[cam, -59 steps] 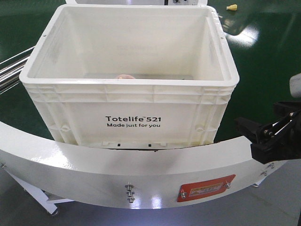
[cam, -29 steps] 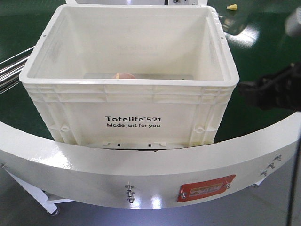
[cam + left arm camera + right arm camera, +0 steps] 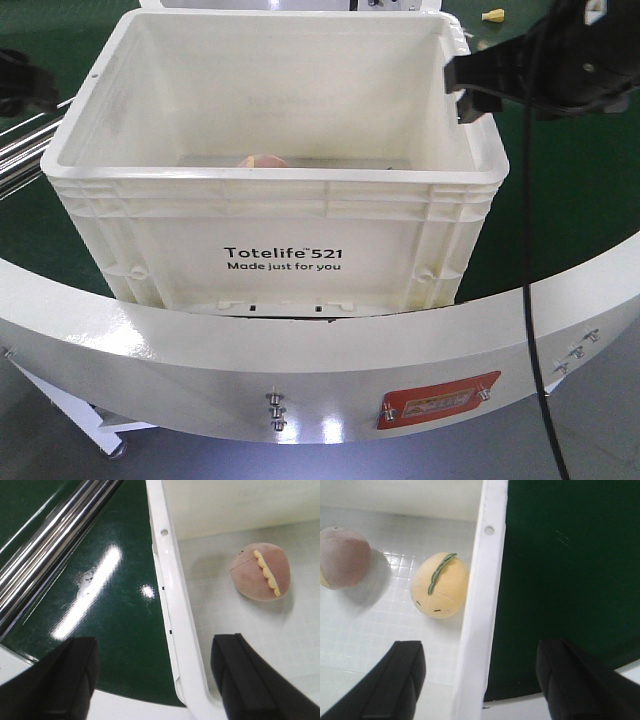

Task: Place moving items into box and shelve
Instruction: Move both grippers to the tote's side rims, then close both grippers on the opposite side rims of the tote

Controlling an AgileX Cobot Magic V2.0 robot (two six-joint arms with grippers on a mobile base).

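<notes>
The white box [image 3: 280, 190], printed "Totelife 521", stands open at the centre. Inside lie two moving items: a pinkish-brown toy with a yellow rim [image 3: 261, 571] [image 3: 342, 557] [image 3: 265, 159] and a pale yellow fruit toy with a green leaf [image 3: 440, 585]. My left gripper [image 3: 157, 680] [image 3: 25, 88] is open, its fingers straddling the box's left rim [image 3: 172, 605]. On the opposite side, my right gripper [image 3: 485, 680] [image 3: 462, 85] is open astride the right rim [image 3: 480, 605]. Neither gripper holds anything.
A curved white guard [image 3: 300, 350] with a red label [image 3: 435, 400] runs in front of the box. Steel rails [image 3: 45, 555] lie to the left on the glossy green surface [image 3: 570, 200]. A small yellow object [image 3: 492, 15] sits far back right.
The right arm has swung up from the lower right to the box's right rim. The left gripper has come into view at the box's left side. The box and toys have stayed put.
</notes>
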